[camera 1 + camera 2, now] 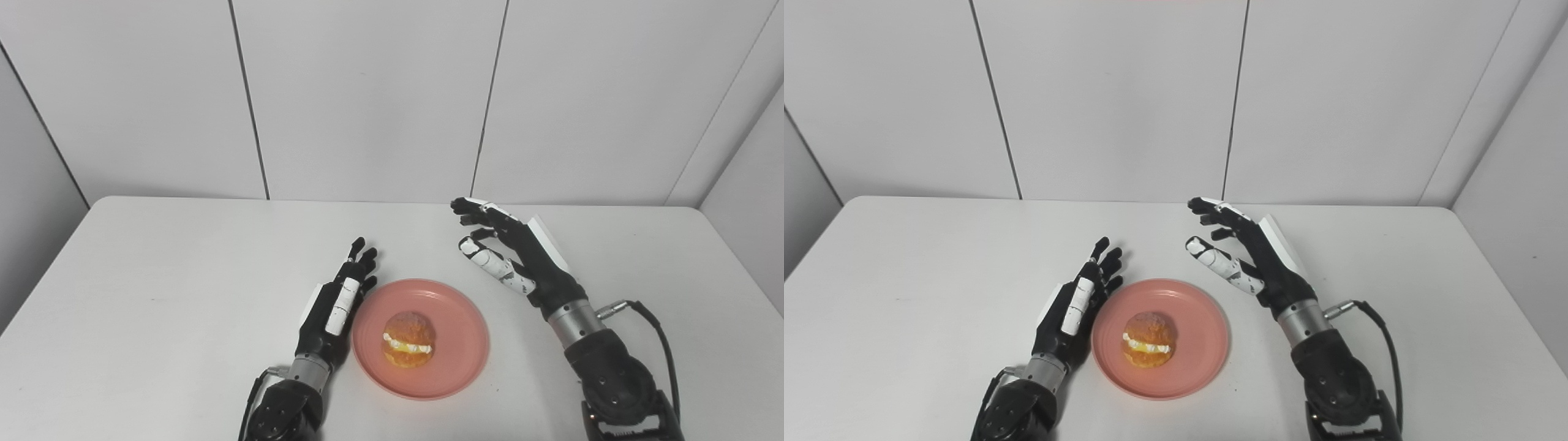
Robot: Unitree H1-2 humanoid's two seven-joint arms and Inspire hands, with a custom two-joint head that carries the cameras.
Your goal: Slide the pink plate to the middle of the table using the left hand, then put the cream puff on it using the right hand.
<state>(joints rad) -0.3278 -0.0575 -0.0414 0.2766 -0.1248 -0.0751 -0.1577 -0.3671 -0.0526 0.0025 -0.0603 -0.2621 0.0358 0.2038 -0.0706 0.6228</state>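
Note:
The pink plate (pixel 456 318) lies flat near the middle front of the white table (pixel 184 263). The golden cream puff (pixel 408 339) with white filling sits on the plate, near its centre. My left hand (pixel 335 303) lies open along the plate's left rim, fingers straight and pointing away, holding nothing. My right hand (pixel 511 248) is open and empty, raised above the table just right of and behind the plate, fingers spread and curved, apart from the cream puff.
The table's back edge meets grey wall panels (pixel 367 98). A black cable (pixel 658 331) runs from my right wrist. Bare tabletop spreads to the left and right of the plate.

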